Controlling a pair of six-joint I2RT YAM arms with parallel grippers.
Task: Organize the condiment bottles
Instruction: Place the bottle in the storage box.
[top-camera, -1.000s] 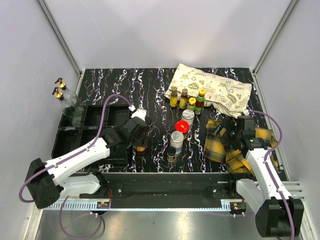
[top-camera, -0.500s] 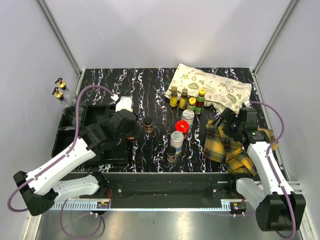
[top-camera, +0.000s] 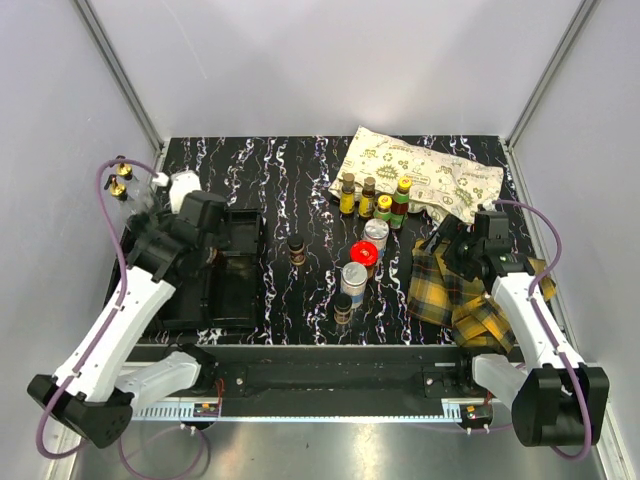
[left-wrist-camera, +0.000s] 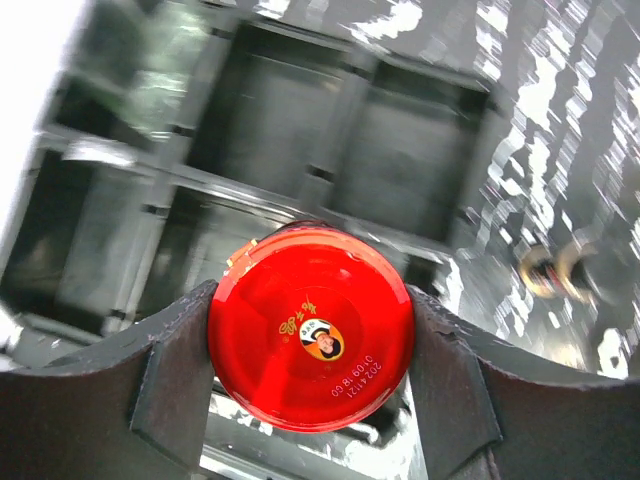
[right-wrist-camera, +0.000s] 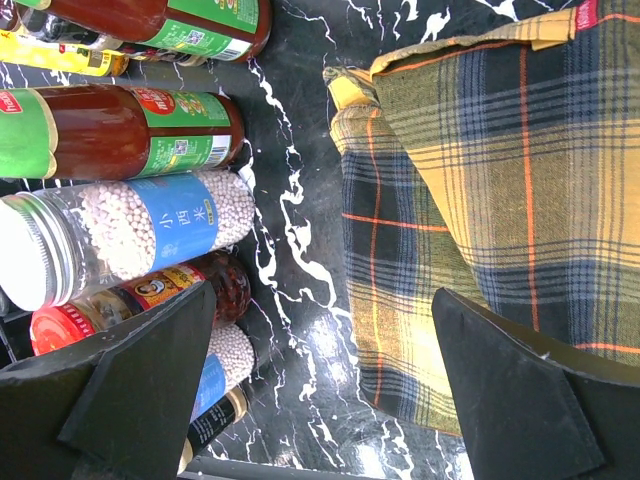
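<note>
A red-lidded jar (left-wrist-camera: 310, 340) hangs over the black compartment tray (left-wrist-camera: 400, 150), and my left gripper (left-wrist-camera: 311, 332) is shut on its lid from both sides. Seen from above, that gripper (top-camera: 200, 240) is over the tray's (top-camera: 240, 300) back left and hides the jar. Two gold-capped clear bottles (top-camera: 118, 180) stand behind it. On the table stand sauce bottles (top-camera: 372, 198), a silver-lidded shaker (top-camera: 376, 232), another red-lidded jar (top-camera: 364, 254), a second shaker (top-camera: 353, 280) and two small dark bottles (top-camera: 296, 248). My right gripper (right-wrist-camera: 322, 300) is open over the table beside the shaker (right-wrist-camera: 120, 235).
A yellow plaid cloth (top-camera: 470, 300) lies at the right, under my right gripper (top-camera: 455, 250). A printed white bag (top-camera: 420, 180) lies behind the sauce bottles. White walls close in the table on three sides.
My left arm has swung left and back with the red-lidded jar, from the table's middle to over the tray. My right gripper has drawn back a little.
</note>
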